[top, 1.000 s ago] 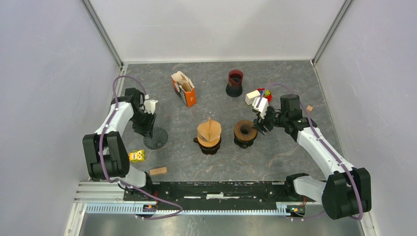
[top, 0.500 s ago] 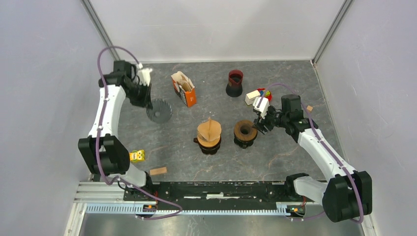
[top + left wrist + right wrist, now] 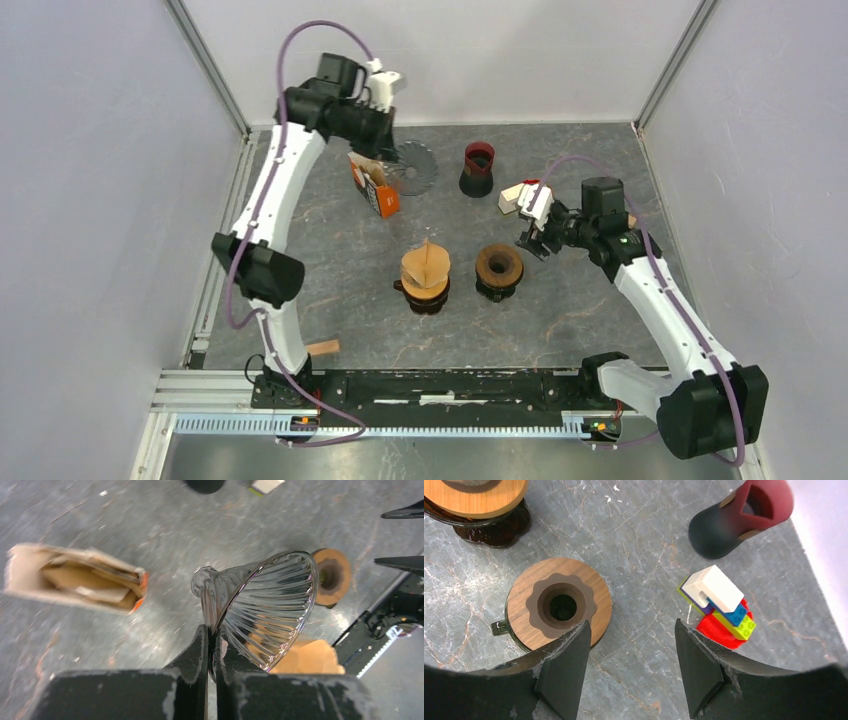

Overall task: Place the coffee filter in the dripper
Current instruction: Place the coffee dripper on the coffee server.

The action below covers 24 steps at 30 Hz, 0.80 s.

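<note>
My left gripper (image 3: 212,635) is shut on the rim of a clear ribbed glass dripper (image 3: 270,610). It holds the dripper tilted in the air at the back of the table, beside the orange filter box (image 3: 373,182). In the top view the dripper (image 3: 417,168) hangs just right of that box. A brown paper coffee filter (image 3: 426,264) stands in a wooden-collared glass stand at mid-table and shows in the left wrist view as a tan shape (image 3: 310,657). My right gripper (image 3: 631,622) is open over bare table, just right of a second wooden-collared stand (image 3: 559,607).
A dark red and black cup (image 3: 478,168) stands at the back. A pile of toy bricks (image 3: 719,605) lies just behind the right gripper. The open filter box (image 3: 75,580) holds more brown filters. A small wood block (image 3: 322,348) lies near the front rail.
My left arm has swung from the table's left side up and toward the back centre, carrying the glass dripper off the table. My right gripper has drawn back slightly from the stand, still open.
</note>
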Tool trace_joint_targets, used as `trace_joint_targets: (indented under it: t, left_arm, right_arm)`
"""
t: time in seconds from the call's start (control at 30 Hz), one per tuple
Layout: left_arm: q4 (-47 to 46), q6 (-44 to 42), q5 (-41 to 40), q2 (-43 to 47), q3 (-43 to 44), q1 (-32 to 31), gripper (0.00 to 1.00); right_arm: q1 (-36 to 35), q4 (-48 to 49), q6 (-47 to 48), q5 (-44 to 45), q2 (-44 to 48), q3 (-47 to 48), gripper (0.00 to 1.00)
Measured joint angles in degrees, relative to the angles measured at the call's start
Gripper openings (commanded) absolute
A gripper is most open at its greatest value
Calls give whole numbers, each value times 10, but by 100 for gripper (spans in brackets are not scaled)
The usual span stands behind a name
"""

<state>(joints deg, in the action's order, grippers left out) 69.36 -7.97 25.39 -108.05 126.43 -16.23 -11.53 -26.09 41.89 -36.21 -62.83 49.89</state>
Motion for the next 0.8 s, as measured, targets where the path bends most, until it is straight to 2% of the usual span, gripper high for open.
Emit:
trace_joint_targets:
  t: [0.2, 0.5, 0.63, 0.8]
  left_arm:
    - [4, 28, 10, -67, 68, -108, 2]
    - [0, 65, 21, -132, 97, -244, 2]
    - [-1, 80, 22, -149, 91, -282, 2]
    - [-10, 102, 47, -149, 51, -287, 2]
  right_arm:
    - [0, -71, 49, -24, 35, 34, 70]
    - [0, -196, 104, -63, 50, 90, 71]
    - [-3, -234, 111, -57, 59, 93, 71]
    - [-19, -265, 115, -34, 64, 93, 70]
